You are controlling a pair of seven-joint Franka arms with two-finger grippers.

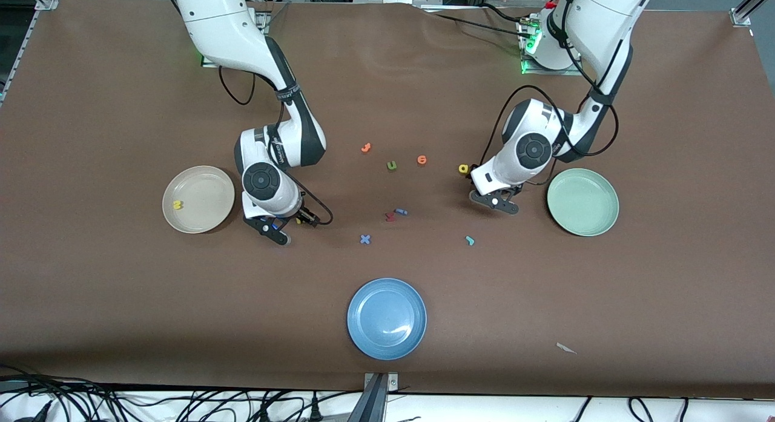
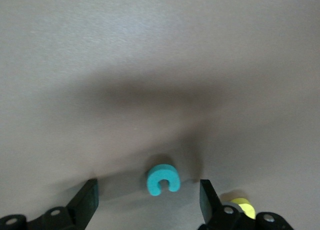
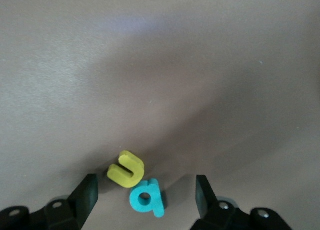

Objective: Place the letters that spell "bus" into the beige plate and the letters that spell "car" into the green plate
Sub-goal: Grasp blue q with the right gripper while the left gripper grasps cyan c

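In the front view, the right gripper (image 1: 275,230) was low over the table just beside the beige plate (image 1: 209,213), which held a yellow letter (image 1: 177,204); the left gripper (image 1: 496,202) was low beside the green plate (image 1: 602,219), with a yellow a (image 1: 464,168) near it. In the left wrist view, the fingers (image 2: 86,199) stood wide apart around a teal c (image 2: 162,179), not touching it. In the right wrist view, the wide-open fingers (image 3: 85,194) had a yellow u (image 3: 126,168) and a teal b (image 3: 146,197) between them, the two letters touching.

Yellow letter (image 1: 177,204) flat in beige plate (image 1: 209,215)
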